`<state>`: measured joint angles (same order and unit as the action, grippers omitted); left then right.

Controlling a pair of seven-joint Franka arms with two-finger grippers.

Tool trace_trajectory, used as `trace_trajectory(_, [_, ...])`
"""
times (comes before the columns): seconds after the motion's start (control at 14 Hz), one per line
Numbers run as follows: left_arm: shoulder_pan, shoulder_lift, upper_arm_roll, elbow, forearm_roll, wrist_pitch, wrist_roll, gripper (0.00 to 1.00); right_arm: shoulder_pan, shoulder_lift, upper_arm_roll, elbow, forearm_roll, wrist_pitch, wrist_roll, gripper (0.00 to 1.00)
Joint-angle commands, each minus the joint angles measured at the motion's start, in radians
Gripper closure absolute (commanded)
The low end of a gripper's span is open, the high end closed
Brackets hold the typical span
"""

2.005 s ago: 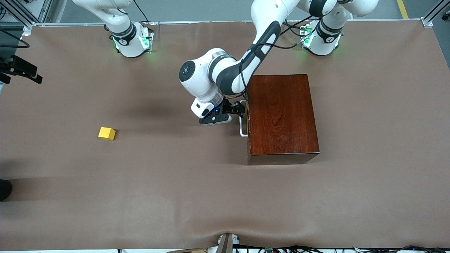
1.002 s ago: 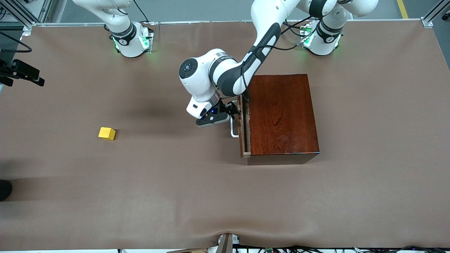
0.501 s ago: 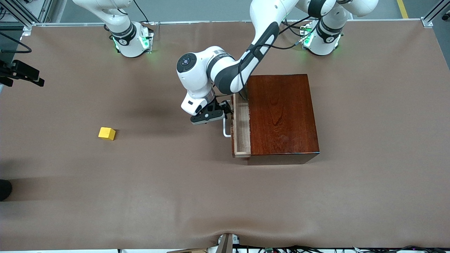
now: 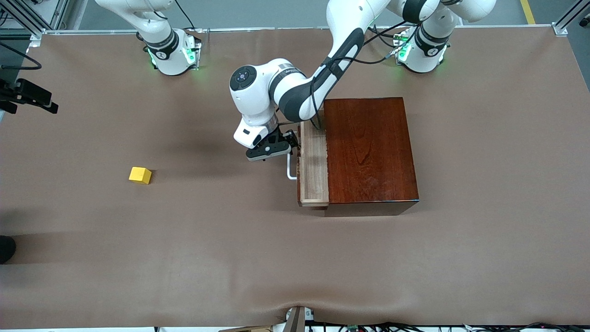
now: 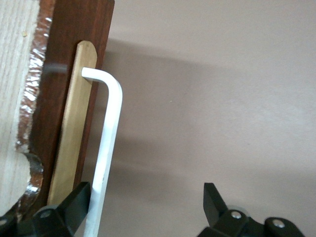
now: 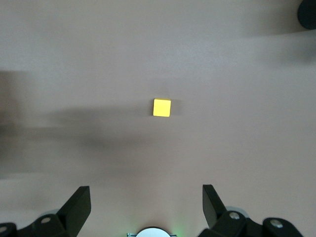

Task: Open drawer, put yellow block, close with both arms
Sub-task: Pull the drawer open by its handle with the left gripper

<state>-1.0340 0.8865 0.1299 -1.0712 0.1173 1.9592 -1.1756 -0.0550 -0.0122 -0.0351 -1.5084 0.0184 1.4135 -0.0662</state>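
Found the left gripper [image 4: 272,148] low at the front of the drawer [image 4: 313,170], with its fingers [image 5: 74,202] spread wide and clamped on nothing. Saw the white handle [image 5: 107,133] just inside one finger, touching it or almost, and well apart from the other finger; judged this as a hook on the bar, not a pinch. Compared with two seconds before: then shut flush in the wooden box [image 4: 368,147], one second before open only by a narrow slit, now drawn out toward the right arm's end of the table [image 4: 184,253], with a broad strip of pale tray floor showing. Moved away from the box together with the handle, the left fingers too. Meant for the task a first step well under way, probably with room enough already for a small cube, though perhaps with more pull to come. Left untouched meanwhile the yellow block [image 4: 140,175], in the same place as before, well apart from the left fingers and from the drawer. Found the right gripper [image 6: 145,195] waiting high over it, fingers wide apart and empty, the block far below them and about in line with the gap between them. Remained to do: descent and grasp by the right fingers, carry to the tray, then closing
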Motion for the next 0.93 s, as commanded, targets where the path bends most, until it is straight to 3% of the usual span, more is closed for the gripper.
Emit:
trace_trajectory(0.0, [-0.009,0.008,-0.004,0.023,-0.033,0.041,-0.042,0.0,-0.02,0.008,0.015,0.016,-0.002,-0.005,-0.001,0.0])
trace_trajectory(0.86, [-0.031,0.014,-0.012,0.033,-0.039,0.112,-0.073,0.0,-0.022,0.009,0.014,0.016,-0.002,-0.004,-0.001,0.0])
